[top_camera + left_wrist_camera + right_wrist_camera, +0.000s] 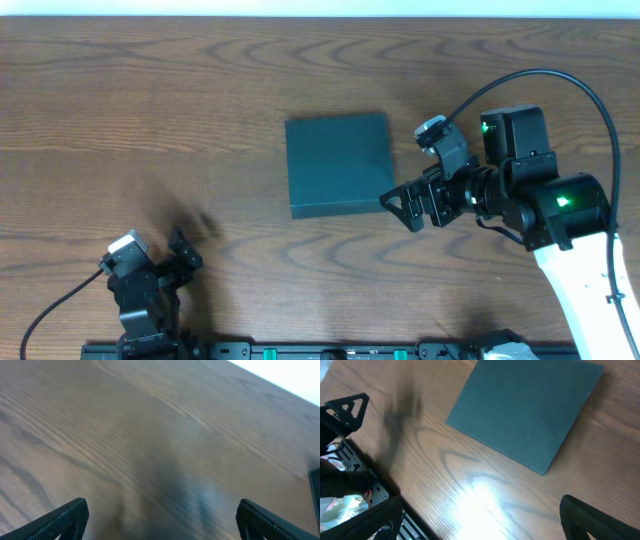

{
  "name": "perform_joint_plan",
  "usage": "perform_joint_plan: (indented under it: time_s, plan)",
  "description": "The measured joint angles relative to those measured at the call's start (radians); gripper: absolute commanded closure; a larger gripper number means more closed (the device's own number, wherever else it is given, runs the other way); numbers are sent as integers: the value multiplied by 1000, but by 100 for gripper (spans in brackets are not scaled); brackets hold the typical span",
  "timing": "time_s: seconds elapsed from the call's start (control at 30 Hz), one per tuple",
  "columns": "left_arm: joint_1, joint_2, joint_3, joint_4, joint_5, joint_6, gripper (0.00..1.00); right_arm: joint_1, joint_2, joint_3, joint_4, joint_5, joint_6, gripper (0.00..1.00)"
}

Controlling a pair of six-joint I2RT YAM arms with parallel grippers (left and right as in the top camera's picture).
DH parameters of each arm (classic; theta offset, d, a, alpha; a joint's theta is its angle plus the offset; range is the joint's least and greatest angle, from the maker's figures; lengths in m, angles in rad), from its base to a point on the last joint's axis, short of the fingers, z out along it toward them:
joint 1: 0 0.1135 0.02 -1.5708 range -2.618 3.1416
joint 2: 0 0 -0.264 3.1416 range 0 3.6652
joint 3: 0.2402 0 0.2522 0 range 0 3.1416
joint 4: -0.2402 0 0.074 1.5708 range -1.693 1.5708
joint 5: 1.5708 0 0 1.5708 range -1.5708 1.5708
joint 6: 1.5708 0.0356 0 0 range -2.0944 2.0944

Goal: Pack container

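The container (pixel 338 165) is a dark teal-black box lying flat and closed on the wooden table, middle of the overhead view. It also shows in the right wrist view (pixel 527 407) and as a sliver at the right edge of the left wrist view (pixel 316 495). My right gripper (pixel 407 207) is open and empty, just right of the box's near right corner; its fingers frame bare table in the right wrist view (pixel 480 520). My left gripper (pixel 183 252) is open and empty at the near left, over bare wood in the left wrist view (pixel 160 520).
The wooden table (pixel 150 120) runs to a white wall at the far edge. A black rail with green parts (pixel 300 350) lies along the near edge. The left arm's base (pixel 340 460) shows in the right wrist view. No snack packets are in view.
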Motion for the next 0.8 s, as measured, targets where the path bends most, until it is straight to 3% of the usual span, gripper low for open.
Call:
perform_joint_plan:
  time_s: [0.8]
  plan:
    - [0, 0, 0, 0, 0, -14, 5, 0, 0, 0, 0, 0, 0, 1]
